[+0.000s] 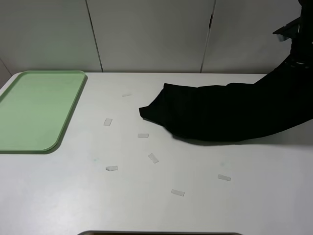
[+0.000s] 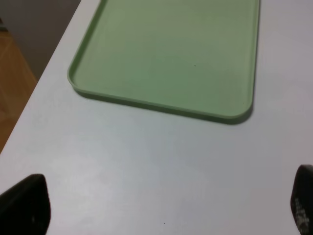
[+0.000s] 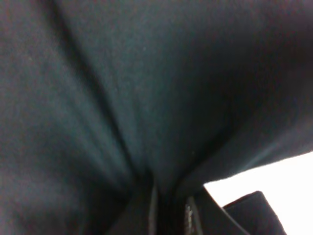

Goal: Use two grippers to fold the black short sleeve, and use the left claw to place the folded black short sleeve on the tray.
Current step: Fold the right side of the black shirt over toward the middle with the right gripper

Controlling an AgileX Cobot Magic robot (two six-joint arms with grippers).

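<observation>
The black short sleeve lies bunched on the white table right of centre, and its right end is lifted toward the top right corner. My right gripper is shut on a pinch of this black fabric, which fills the right wrist view. In the exterior high view only part of the right arm shows above the cloth. The mint-green tray lies empty at the left of the table and also shows in the left wrist view. My left gripper is open and empty above bare table near the tray, with its fingertips far apart.
Several small pale tape strips lie scattered on the white table between the tray and the shirt. The table's left edge runs close to the tray. A pale panelled wall stands behind the table.
</observation>
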